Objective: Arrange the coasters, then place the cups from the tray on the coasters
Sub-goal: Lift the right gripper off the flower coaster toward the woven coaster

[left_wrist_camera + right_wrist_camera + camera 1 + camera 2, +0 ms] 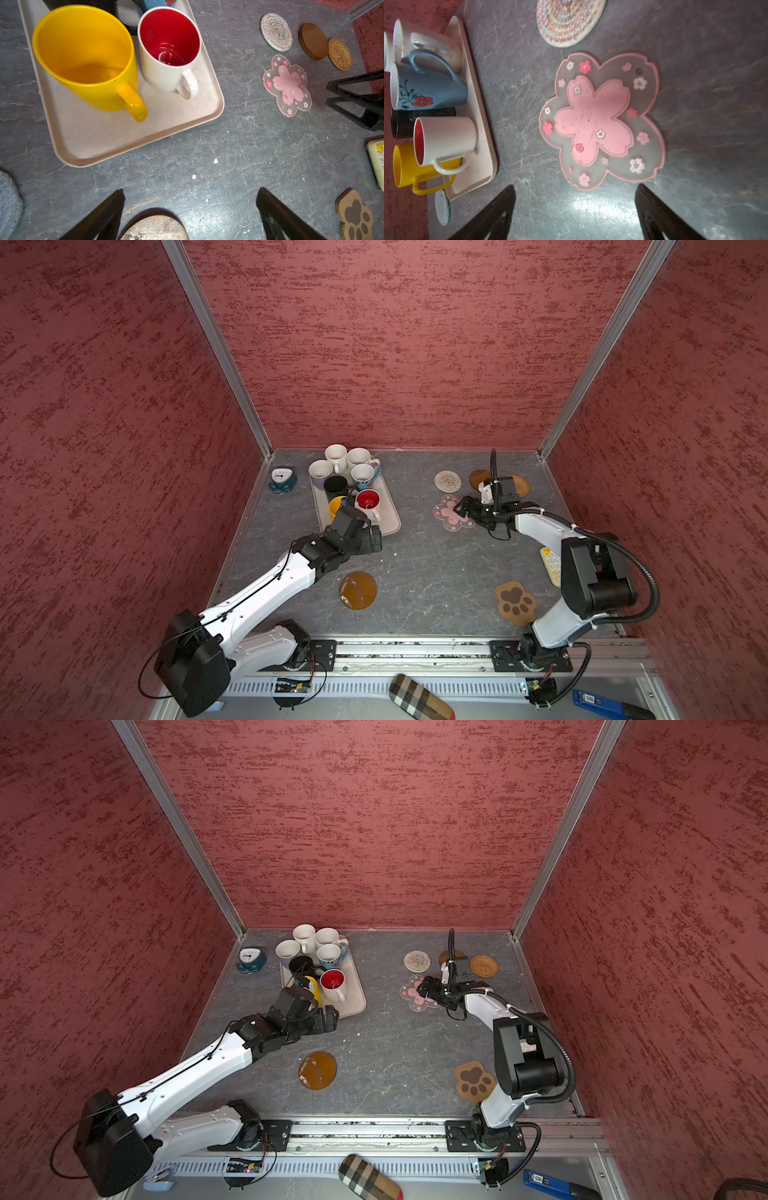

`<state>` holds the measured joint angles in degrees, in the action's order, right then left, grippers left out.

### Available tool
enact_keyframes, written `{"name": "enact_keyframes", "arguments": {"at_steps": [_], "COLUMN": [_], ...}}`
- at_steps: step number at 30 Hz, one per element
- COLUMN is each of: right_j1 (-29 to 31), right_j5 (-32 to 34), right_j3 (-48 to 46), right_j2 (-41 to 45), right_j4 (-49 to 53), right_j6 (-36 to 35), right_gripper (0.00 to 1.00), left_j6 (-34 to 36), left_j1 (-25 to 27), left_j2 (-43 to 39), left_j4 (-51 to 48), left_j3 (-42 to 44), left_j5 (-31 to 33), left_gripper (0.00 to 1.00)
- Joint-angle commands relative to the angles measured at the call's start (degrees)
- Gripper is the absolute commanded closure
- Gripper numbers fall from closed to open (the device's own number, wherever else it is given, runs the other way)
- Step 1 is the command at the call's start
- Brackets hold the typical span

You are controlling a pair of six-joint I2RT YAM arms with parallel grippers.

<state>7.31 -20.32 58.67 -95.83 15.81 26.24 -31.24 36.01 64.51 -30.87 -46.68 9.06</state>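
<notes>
The beige tray point(390, 519) at the back left holds several cups, with the yellow one point(335, 506) and the red-lined white one point(368, 502) nearest. My left gripper point(371, 539) hovers open and empty at the tray's near corner. A brown disc coaster point(358, 590) lies in front of it and a grey-blue crochet one point(8, 203) beside the tray. At the back right lie the cream spiral point(448, 480), another brown disc point(478, 478), tan rattan point(521, 486) and pink flower point(600, 122) coasters. My right gripper point(574, 187) is open and empty just off the flower's edge. The paw-print coaster point(515, 601) lies front right.
A teal alarm clock point(282, 480) stands left of the tray by the wall. A cream calculator point(550, 566) lies at the right edge, partly under my right arm. A plaid case point(419, 697) and a blue tool point(611, 703) lie beyond the front rail.
</notes>
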Motion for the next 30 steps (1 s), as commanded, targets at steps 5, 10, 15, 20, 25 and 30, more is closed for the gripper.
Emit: {"name": "enact_keyframes", "arguments": {"at_steps": [5,10,15,20,25,30], "right_j1": [-2.1,-2.2,-2.2,-2.5,-2.8,-2.8], "right_j5": [1.2,1.5,2.4,2.5,2.3,2.0], "right_j3": [11.3,18.1,22.9,26.6,29.5,29.9], "right_j2": [-9.4,-15.8,-20.3,-23.9,-26.6,-27.7], "right_j4": [3.7,4.8,5.6,5.7,5.9,5.5], "right_j6": [-5.3,-5.1,-5.4,-5.6,-5.9,-5.8], "right_gripper": [0.15,0.28,0.28,0.28,0.27,0.27], "left_j6": [0.4,0.6,1.4,1.6,1.6,1.4], "left_j1": [-0.1,-0.2,-0.2,-0.4,-0.4,-0.4], "left_j2": [0.8,1.1,1.1,1.5,2.0,1.6], "left_j4": [0.0,0.1,-0.4,-0.4,-0.6,-0.9], "left_j3": [-1.5,-2.0,-2.6,-2.7,-3.0,-2.9], "left_j5": [-0.2,0.1,0.3,0.5,0.4,0.5], "left_gripper": [0.0,0.01,0.01,0.0,0.0,0.0]}}
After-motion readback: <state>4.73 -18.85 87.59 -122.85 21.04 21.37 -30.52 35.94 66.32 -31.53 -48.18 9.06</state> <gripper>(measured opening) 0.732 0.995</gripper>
